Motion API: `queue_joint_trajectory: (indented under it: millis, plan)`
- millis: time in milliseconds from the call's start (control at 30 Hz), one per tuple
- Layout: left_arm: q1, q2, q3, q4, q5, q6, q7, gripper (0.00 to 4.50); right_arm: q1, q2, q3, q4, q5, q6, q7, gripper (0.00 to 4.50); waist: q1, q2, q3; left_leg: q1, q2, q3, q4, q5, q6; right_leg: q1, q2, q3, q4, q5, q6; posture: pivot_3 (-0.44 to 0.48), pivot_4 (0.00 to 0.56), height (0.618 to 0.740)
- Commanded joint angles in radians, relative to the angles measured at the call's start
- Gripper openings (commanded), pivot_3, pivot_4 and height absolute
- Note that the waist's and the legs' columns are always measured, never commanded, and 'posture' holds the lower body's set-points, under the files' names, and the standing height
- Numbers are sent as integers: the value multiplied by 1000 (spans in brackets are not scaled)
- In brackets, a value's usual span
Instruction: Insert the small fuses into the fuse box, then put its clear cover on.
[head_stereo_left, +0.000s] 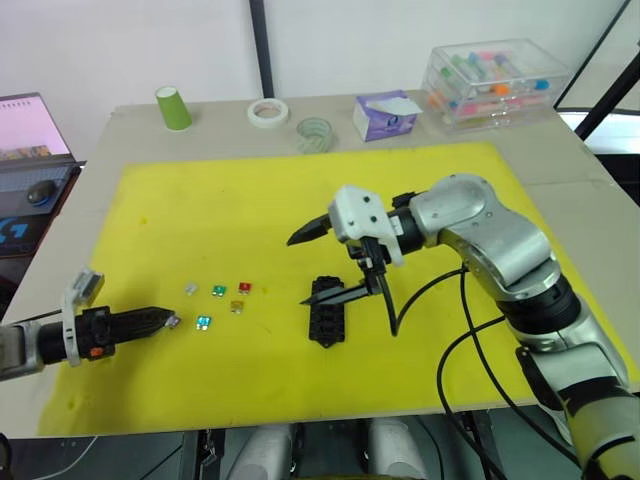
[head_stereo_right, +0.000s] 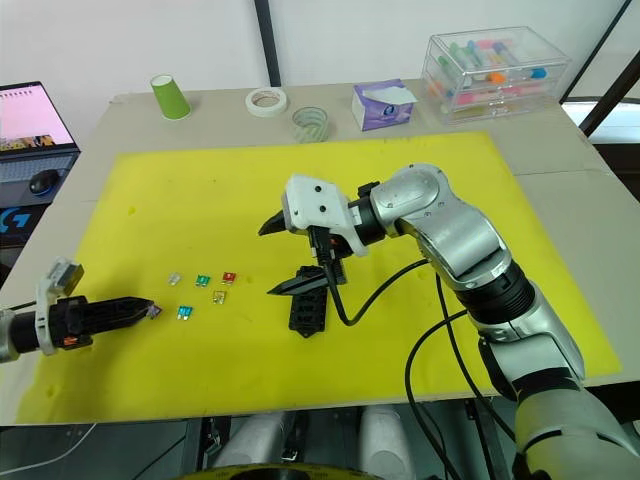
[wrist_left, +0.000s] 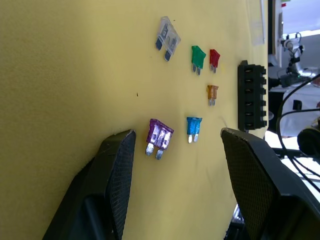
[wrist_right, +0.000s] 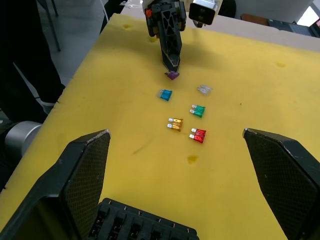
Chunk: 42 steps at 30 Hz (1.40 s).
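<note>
- The left tool (head_stereo_left: 172, 321) lay low over the yellow mat (head_stereo_left: 200, 200), near the mat's left side. Its two black fingers (wrist_left: 116, 170) were partly open.
- A purple fuse (wrist_left: 159, 136) lay flat on the mat between those fingers. It looked just clear of both, but that was hard to tell.
- A teal fuse (wrist_left: 193, 126) lay just beside the purple one.
- Four more small fuses lay close by on the mat: a yellow fuse (wrist_left: 212, 93), a red fuse (wrist_left: 214, 58), a green fuse (wrist_left: 198, 57) and a grey-clear fuse (wrist_left: 167, 37). None of them touched each other.
- The black fuse box (head_stereo_left: 327, 309) sat on the mat near the middle, to the right of the fuses. In the left wrist view the slots in sight looked empty.
- The right tool (head_stereo_left: 315, 268) hung over the fuse box. Its fingers were spread very wide and held nothing. Both black fingertips were well above the box.
- At the back of the table (head_stereo_left: 130, 130) stood a green cup (head_stereo_left: 173, 108), a white tape roll (head_stereo_left: 268, 111), a clear tape roll (head_stereo_left: 313, 134), a purple tissue box (head_stereo_left: 385, 114) and a big clear case of coloured tubes (head_stereo_left: 495, 80).
- A laptop (head_stereo_left: 30, 130) sat off the left side of the table.
</note>
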Motion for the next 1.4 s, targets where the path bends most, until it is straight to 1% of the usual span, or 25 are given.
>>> queue_joint_trajectory:
  millis: [33,167,433,467,500,600,1000,1067,1400]
  plan:
    - [-2,-9,-51,-3,14,-9,-13,2862,-12,2,-26,-37,10,-3,-7,4500,1,0,0,0,0,0,0,0,0,0,0,0,1,0,0,0,150,740]
    - [-4,-13,-81,-14,18,-27,-28,2862,-15,-2,-21,-33,1,-7,-10,4500,2,0,0,0,-1,0,0,0,0,0,-2,0,2,0,0,0,150,740]
    - [-15,-27,-83,5,31,-49,-29,2862,-15,-5,-24,-35,2,-5,-11,4500,3,0,0,0,-3,0,1,0,0,-2,-3,0,7,0,0,0,150,740]
    - [-15,-28,-83,5,31,-49,-28,2481,-15,-5,-24,-35,3,-4,-11,4500,3,0,0,0,-3,0,1,0,0,-3,-3,0,8,0,0,0,150,740]
    - [-15,-28,-83,5,32,-50,-28,2265,-15,-5,-24,-35,3,-3,-12,4500,3,0,0,0,-3,0,1,0,0,-3,-3,0,8,0,0,0,150,740]
    - [-15,-31,-79,8,36,-54,-20,1232,-15,-5,-24,-36,2,-4,-13,4500,2,0,0,0,-3,0,1,0,0,-3,-3,0,8,0,0,0,150,740]
    - [0,-21,-67,9,48,-67,-18,1232,-17,5,-19,-28,0,-14,-15,4500,0,0,0,0,-3,0,1,0,0,-4,-3,0,9,0,0,0,150,740]
    - [1,-20,-64,9,48,-68,-17,851,-18,6,-19,-26,0,-15,-14,4500,0,0,0,0,-3,0,1,0,0,-4,-3,0,9,0,0,0,150,740]
    - [18,-17,-47,0,46,-74,-10,851,-20,10,-17,-26,2,-18,-12,4500,-3,0,0,0,-3,0,1,0,0,-4,-3,0,9,0,0,0,150,740]
